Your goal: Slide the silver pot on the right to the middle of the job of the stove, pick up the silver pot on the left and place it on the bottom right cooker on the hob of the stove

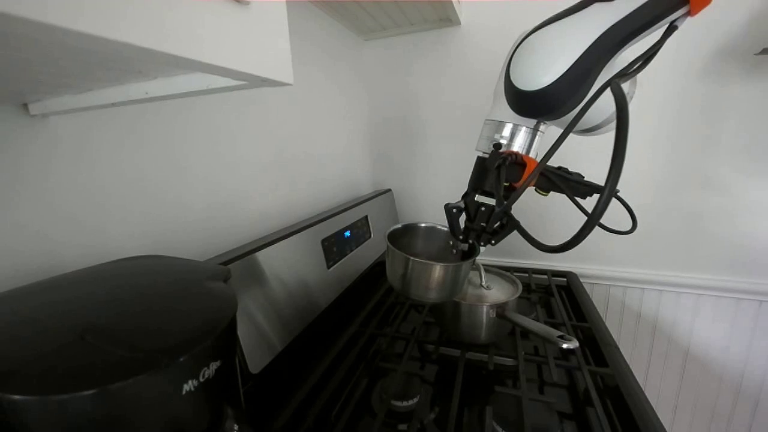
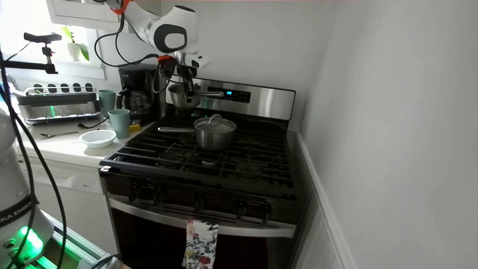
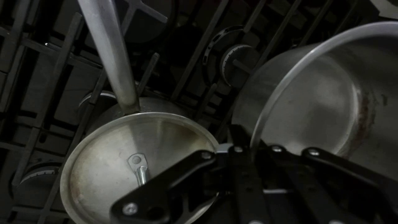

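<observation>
A black gas stove (image 2: 209, 179) with a steel back panel (image 2: 276, 104) takes up the corner. The white arm (image 1: 558, 69) reaches over it in both exterior views. Left of the stove in an exterior view, a counter (image 2: 71, 156) carries a black coffee maker (image 2: 139, 101); a floral towel (image 2: 200, 244) hangs from the oven bar (image 2: 257, 231). The lidded silver pot (image 2: 213, 140) sits upright near the stove's middle, its handle (image 2: 175, 130) pointing left in the same view. Apart from it, the uncovered silver pot (image 1: 427, 279) hangs above the grates (image 3: 200, 49), slightly tilted. The gripper (image 3: 251, 142) clamps this pot by the rim — one finger inside the wall, one outside — close to its handle. On the counter are a white dish (image 2: 98, 138), two pale green cups (image 2: 120, 125) and, smaller still, a metal utensil (image 2: 59, 134) and a small yellow object (image 2: 134, 128).
</observation>
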`<state>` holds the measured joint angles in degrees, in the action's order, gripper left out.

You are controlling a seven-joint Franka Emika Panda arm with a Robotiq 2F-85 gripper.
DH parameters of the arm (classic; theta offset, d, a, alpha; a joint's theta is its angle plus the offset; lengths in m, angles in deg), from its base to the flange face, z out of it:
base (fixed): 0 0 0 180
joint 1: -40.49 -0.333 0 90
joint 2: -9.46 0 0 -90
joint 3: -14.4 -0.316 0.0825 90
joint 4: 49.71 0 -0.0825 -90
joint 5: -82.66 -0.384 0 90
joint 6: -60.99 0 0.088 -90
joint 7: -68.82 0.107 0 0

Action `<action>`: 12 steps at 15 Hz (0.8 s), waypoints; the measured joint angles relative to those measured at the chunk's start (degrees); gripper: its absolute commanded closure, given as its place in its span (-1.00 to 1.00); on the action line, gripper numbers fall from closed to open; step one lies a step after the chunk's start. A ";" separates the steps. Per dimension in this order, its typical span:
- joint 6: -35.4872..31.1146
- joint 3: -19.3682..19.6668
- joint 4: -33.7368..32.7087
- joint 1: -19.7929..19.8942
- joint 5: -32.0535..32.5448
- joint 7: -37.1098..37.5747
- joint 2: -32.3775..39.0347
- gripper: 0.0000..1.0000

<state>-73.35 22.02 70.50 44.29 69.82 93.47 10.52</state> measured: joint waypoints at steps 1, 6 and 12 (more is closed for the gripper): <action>0.00 0.00 0.00 0.15 -0.10 0.00 0.37 0.97; -0.16 1.91 0.02 3.52 -1.02 -0.05 1.95 0.97; -5.13 4.10 0.82 6.64 -2.60 -0.49 -0.12 0.97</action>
<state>-78.48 26.11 71.32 50.92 67.21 92.98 10.40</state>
